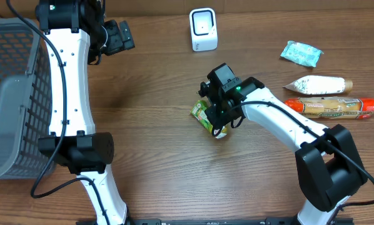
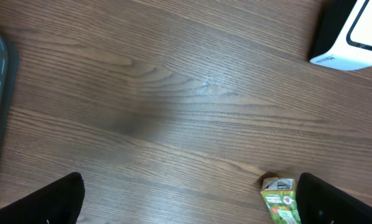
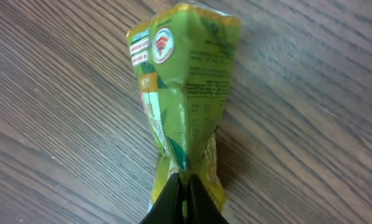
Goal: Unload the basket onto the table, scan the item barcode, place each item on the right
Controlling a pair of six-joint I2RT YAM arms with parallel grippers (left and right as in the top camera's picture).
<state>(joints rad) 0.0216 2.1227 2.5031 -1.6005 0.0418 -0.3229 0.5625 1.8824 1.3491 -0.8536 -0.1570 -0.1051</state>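
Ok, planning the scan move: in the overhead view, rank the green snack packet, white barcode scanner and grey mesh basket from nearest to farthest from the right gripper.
1. Green snack packet, pinched in the right gripper's fingers.
2. White barcode scanner, beyond it, near the view's top edge.
3. Grey mesh basket, far on the left side.

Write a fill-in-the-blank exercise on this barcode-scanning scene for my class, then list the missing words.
The right gripper is shut on a ____ packet. The left gripper has its jaws ____. The scanner standing on the wooden table is ____ in colour. Missing words: green; open; white.
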